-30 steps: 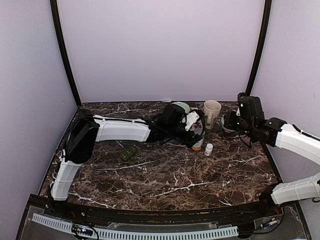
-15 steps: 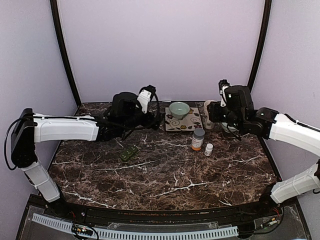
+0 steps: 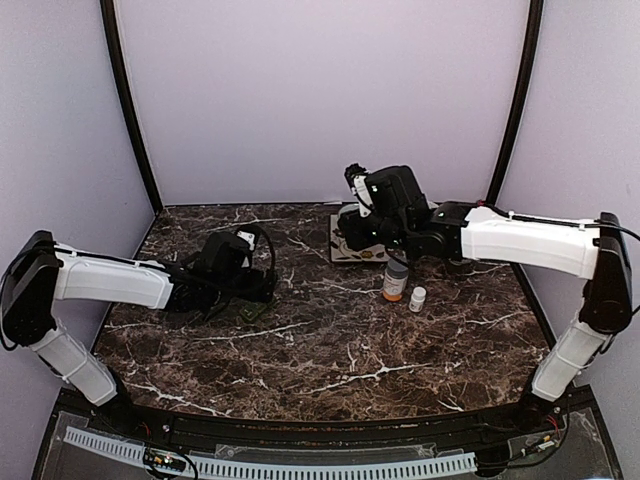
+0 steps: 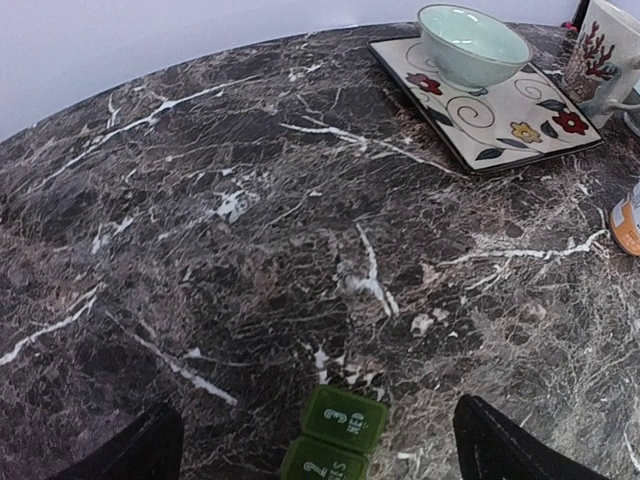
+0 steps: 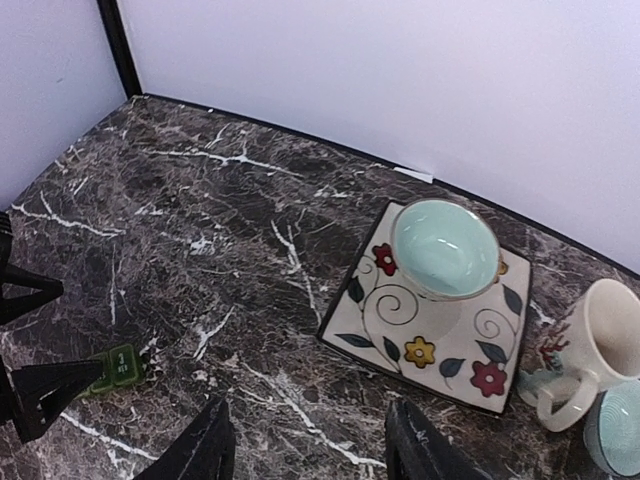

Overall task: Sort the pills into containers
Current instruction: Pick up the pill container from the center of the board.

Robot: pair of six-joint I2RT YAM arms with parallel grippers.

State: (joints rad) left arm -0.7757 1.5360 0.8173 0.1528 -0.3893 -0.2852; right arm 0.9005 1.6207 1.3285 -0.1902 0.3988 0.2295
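Observation:
The containers are a small dark green pill box (image 4: pixel 335 437) with lettered lids, lying flat on the marble left of centre (image 3: pixel 256 312). My left gripper (image 4: pixel 320 455) hovers low right over it, open, with one black finger on each side and neither touching. The right wrist view shows the box (image 5: pixel 115 368) beside those left fingers (image 5: pixel 45 388). My right gripper (image 5: pixel 310 450) is open and empty above the marble, just in front of the flowered plate (image 5: pixel 430 345). The pills do not show in any view.
A pale green bowl (image 5: pixel 445 248) sits on the flowered plate (image 3: pixel 345 250). A mug (image 5: pixel 600 335) and a blue dish (image 5: pixel 618 430) stand to its right. The amber bottle (image 3: pixel 396 280) and a small white bottle (image 3: pixel 417 298) stand in front of the plate.
My left arm pulled back from the plate, swung left and came down over the pill box. My right arm swung left from the mug to the plate's front.

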